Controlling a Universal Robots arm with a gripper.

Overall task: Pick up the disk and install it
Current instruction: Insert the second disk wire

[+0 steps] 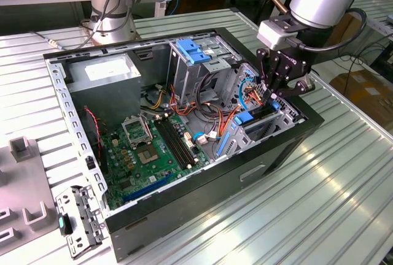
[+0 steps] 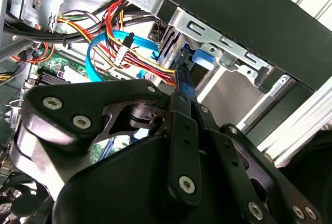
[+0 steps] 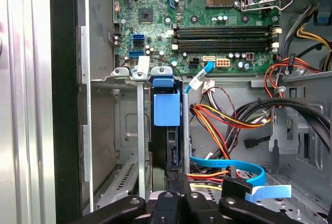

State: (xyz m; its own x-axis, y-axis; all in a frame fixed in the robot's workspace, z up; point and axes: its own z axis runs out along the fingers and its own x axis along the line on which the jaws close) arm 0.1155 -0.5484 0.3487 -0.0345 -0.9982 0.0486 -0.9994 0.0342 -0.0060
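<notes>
The disk [image 3: 167,130], blue-railed, stood edgewise in the case's [image 1: 295,139] bay. The case lay open on a ribbed metal table [image 1: 319,216]. The gripper [image 1: 277,93] was shut at the disk's rear edge.

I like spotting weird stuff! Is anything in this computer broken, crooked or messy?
Nothing looks broken. The disk stands on edge in its metal bay, straight, with the pincer right at it. The loose coloured cables beside it are tangled, which is ordinary inside an open case.

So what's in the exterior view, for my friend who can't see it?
A robot arm's black tool reaches into an open computer case, at the drive bay with blue rails. Inside lie a green motherboard, coloured cables and a grey power-supply box.
</notes>
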